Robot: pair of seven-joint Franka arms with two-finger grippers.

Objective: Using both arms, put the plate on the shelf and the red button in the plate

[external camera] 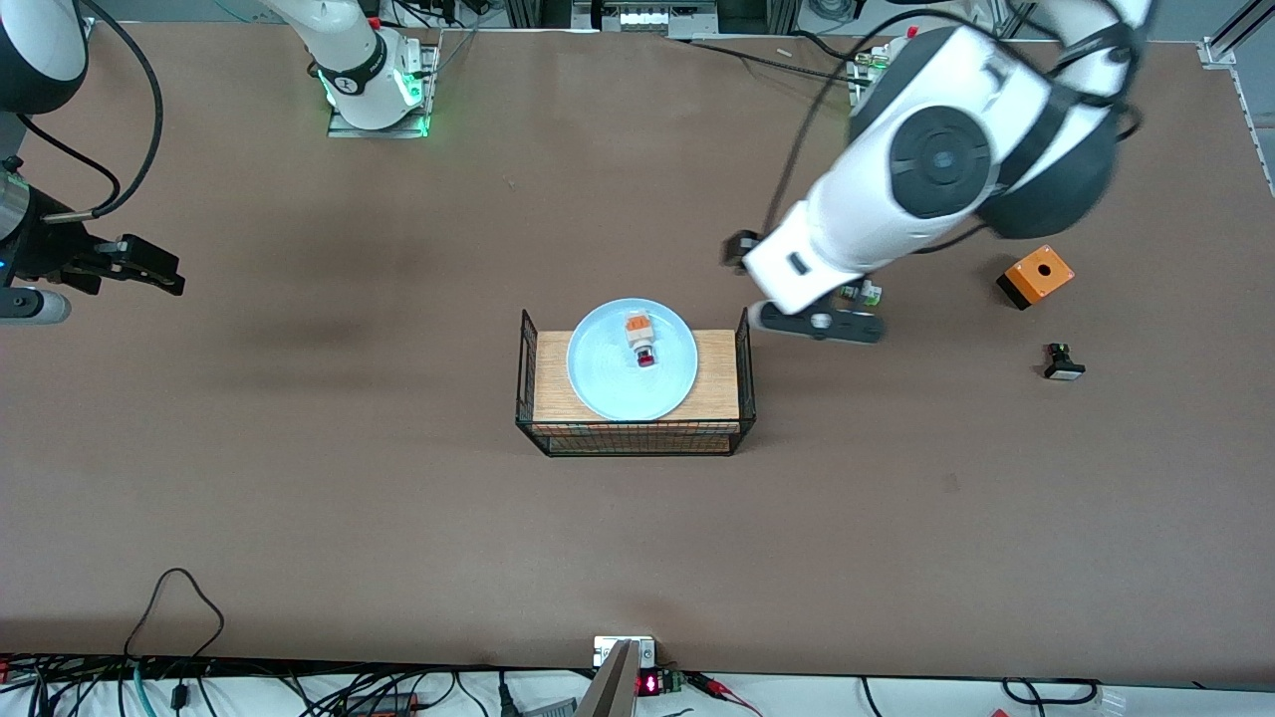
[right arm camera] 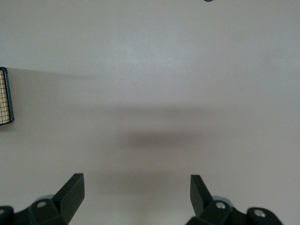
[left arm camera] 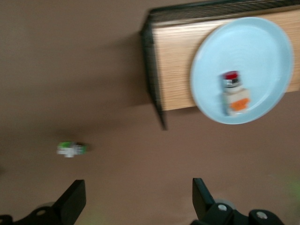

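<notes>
The pale blue plate (external camera: pixel 608 383) lies on the wooden top of the wire basket (external camera: pixel 637 438) in the middle of the table. The red button (external camera: pixel 640 339) lies on its side on the plate, red cap toward the front camera. Both also show in the left wrist view, the plate (left arm camera: pixel 253 51) and the button (left arm camera: pixel 236 92). My left gripper (external camera: pixel 819 325) is open and empty, above the table beside the basket at the left arm's end, and shows in its own view (left arm camera: pixel 139 199). My right gripper (external camera: pixel 164 274) waits open and empty over bare table at the right arm's end, as its own view shows (right arm camera: pixel 137 194).
A white button with a green tip (external camera: pixel 862 293) lies under the left arm and shows in the left wrist view (left arm camera: pixel 71 149). An orange box (external camera: pixel 1036 275) and a black button with a white cap (external camera: pixel 1063 362) lie toward the left arm's end. A basket corner (right arm camera: pixel 4 101) shows in the right wrist view.
</notes>
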